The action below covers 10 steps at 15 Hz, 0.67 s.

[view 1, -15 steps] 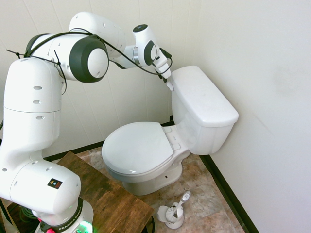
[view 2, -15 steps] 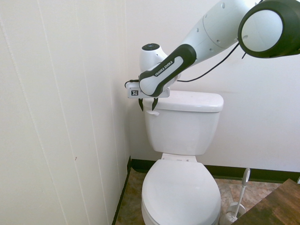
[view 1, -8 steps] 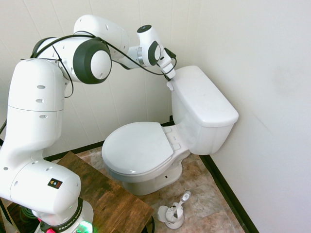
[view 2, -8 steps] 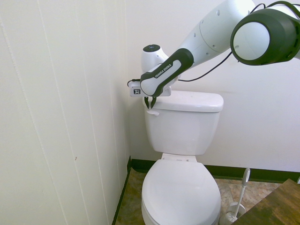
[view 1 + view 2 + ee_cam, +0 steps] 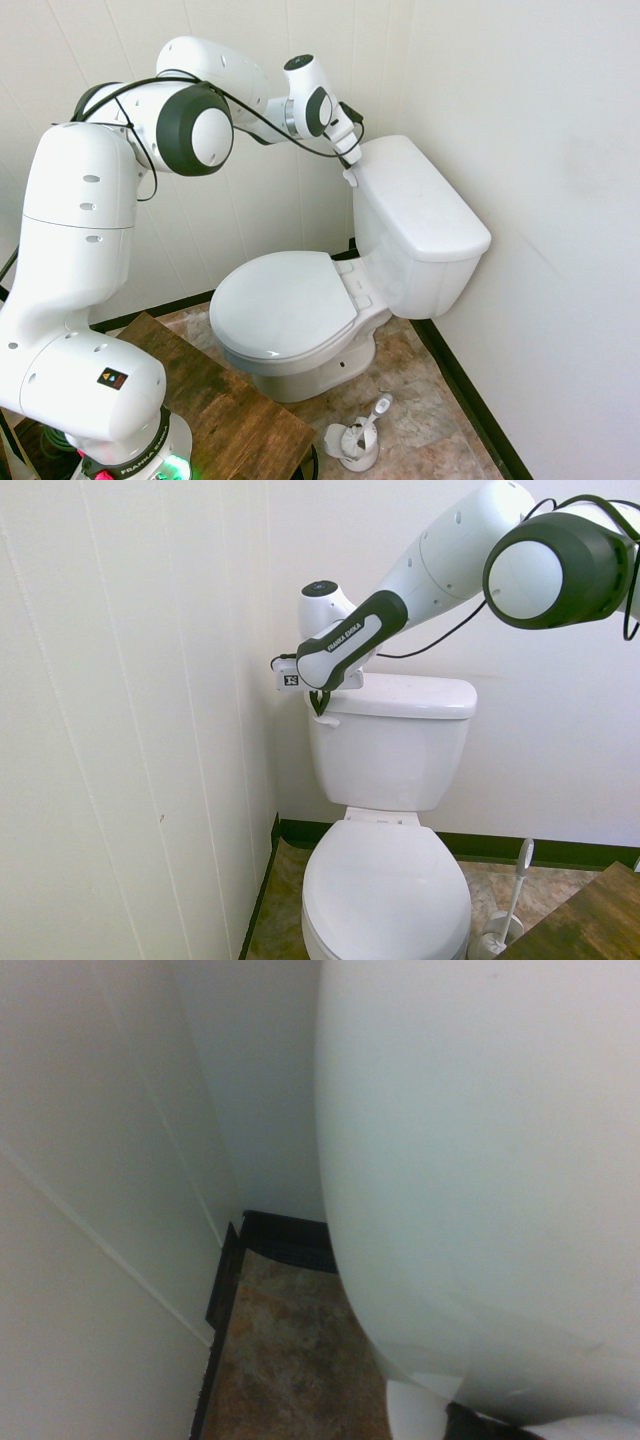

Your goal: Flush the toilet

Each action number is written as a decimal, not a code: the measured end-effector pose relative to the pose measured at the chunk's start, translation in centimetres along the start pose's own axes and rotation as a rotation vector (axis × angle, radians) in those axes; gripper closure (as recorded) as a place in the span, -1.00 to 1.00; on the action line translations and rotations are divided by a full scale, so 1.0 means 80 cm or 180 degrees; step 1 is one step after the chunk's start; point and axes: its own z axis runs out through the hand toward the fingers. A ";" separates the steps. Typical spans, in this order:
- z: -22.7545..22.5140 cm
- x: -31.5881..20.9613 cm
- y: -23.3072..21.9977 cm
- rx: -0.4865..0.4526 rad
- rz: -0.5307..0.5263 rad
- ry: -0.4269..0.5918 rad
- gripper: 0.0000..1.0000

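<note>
Gripper [image 5: 319,714] closed, tips together and empty, just above the flush lever [image 5: 327,721]. Toilet [image 5: 387,880] against the back wall [image 5: 560,730], beside the panelled side wall [image 5: 130,730]. Reach and closing apparently done; press on the lever apparently left.

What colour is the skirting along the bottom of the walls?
Dark green; the skirting shows best in the second exterior view.

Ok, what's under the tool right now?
The flush lever sits just below the closed tool, on the front of the tank. Whether the tips touch it can't be told; the arm hides part of the tank lid.
</note>
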 end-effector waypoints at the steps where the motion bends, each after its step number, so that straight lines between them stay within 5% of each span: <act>1: 0.006 0.001 0.002 -0.0017 0.0004 0.0001 1.00; 10: 0.018 0.004 0.005 -0.0048 0.0079 -0.0041 1.00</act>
